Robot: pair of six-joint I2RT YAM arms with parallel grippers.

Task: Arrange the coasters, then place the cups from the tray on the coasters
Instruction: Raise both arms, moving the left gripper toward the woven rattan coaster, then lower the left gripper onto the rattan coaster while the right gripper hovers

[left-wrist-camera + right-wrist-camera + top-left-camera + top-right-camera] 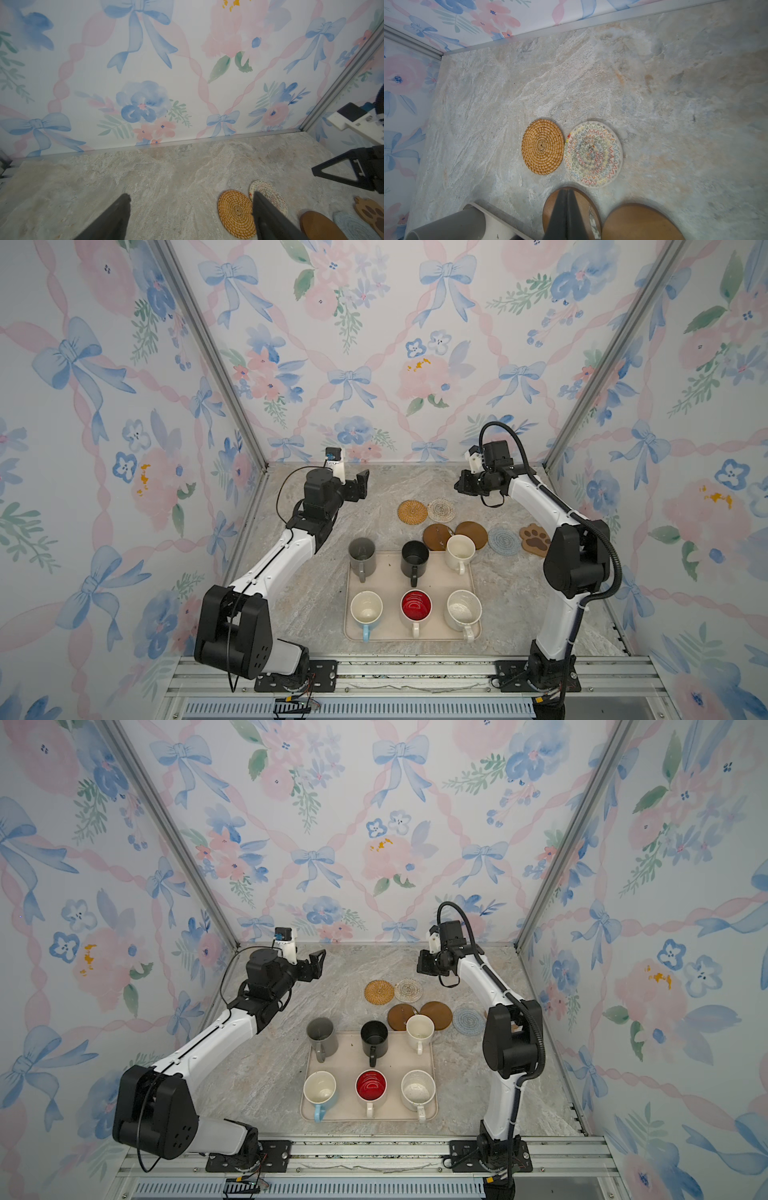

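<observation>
Six coasters lie behind the tray [390, 572]: tan rattan [412, 512], pale woven [441, 510], two dark brown rounds [434, 535] [473, 533], blue-grey [503, 541] and paw-shaped [535, 540]. Six cups stand on the tray: grey [361, 556], black [414, 558], cream-white [460, 551], light blue [366, 610], red-inside [416, 606] and speckled [463, 610]. My left gripper [361, 483] [191, 195] hangs open and empty above the table, left of the rattan coaster [235, 214]. My right gripper [459, 483] [566, 190] is shut on nothing, high over a brown coaster [550, 209].
The marble table [307, 593] is boxed in by flowered walls at the back and both sides, with an aluminium rail [415, 672] along the front. The cream-white cup covers part of both brown coasters in both top views. The right arm's elbow [513, 1044] hides the paw coaster in a top view.
</observation>
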